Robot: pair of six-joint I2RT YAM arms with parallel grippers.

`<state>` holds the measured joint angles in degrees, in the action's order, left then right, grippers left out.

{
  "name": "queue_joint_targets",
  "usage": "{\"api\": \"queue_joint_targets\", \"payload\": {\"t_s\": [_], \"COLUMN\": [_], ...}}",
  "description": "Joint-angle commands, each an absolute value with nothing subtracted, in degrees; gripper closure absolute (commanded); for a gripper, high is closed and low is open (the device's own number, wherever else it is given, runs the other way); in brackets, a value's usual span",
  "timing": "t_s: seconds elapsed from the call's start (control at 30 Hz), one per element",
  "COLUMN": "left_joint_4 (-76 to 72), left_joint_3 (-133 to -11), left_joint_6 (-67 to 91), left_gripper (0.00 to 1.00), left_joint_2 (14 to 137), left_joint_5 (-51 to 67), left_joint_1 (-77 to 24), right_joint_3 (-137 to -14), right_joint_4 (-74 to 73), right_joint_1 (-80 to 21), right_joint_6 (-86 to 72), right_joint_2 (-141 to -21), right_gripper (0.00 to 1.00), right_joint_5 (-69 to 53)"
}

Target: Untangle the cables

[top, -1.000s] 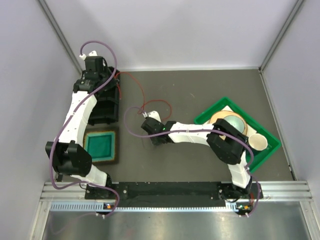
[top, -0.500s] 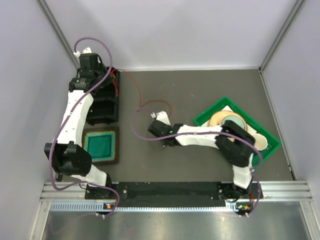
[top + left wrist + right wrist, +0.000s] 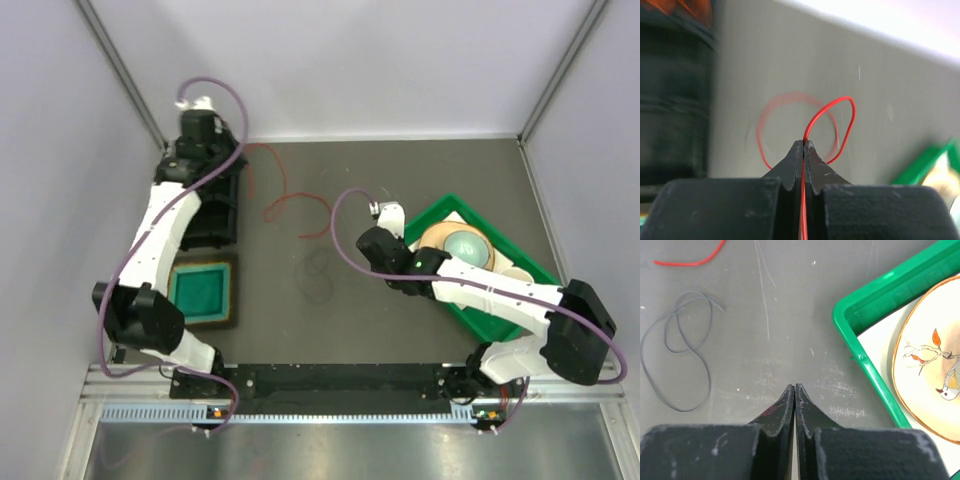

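Left wrist view: the left gripper (image 3: 804, 145) is pinched tight on the red cable (image 3: 841, 101), which rises between the closed fingertips and curls into a loop toward 1 o'clock. A second, blurred red loop shows behind it at 11 o'clock; whether it is the same cord cannot be told.

From the right wrist, the right gripper (image 3: 794, 386) has its jaws pressed together with nothing between them, hanging over bare table. The dark cable (image 3: 708, 382) lies at its 10 o'clock, well apart from the fingertips, coiled on itself in a couple of overlapping loops. A red cable end (image 3: 690, 262) shows at 11 o'clock, clear of the dark one. The green tray (image 3: 860, 360) holding a painted plate (image 3: 925, 365) sits at 2 o'clock.

Seen from above, the red cable (image 3: 285, 195) trails from the table's 11 o'clock corner toward the middle, while the dark cable (image 3: 318, 275) rests near the centre, the two not touching.

Judging by this, the cords look separated from each other; what seems left is opening out the dark cord's own loops and laying the red one flat.
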<state>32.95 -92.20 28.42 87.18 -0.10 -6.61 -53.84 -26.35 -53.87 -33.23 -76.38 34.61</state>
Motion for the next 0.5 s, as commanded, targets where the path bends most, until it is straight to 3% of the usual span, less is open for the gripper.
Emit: {"api": "queue_joint_targets", "payload": {"t_s": [0.0, 0.47], "left_joint_4": [31.0, 27.5], "left_joint_3": [-86.4, -90.0], "left_joint_6": [26.5, 30.1], "left_gripper": [1.0, 1.0], "left_joint_2": [92.0, 112.4], "left_joint_5": [-1.3, -3.9], "left_joint_1": [-17.1, -26.8], "right_joint_3": [-53.0, -53.9], "right_joint_4": [-26.5, -27.7], "right_joint_1": [-52.8, -52.2], "right_joint_6": [-35.6, -36.6], "right_joint_2": [-76.3, -75.6], "right_gripper": [1.0, 1.0], "right_joint_5": [33.9, 34.5]}}
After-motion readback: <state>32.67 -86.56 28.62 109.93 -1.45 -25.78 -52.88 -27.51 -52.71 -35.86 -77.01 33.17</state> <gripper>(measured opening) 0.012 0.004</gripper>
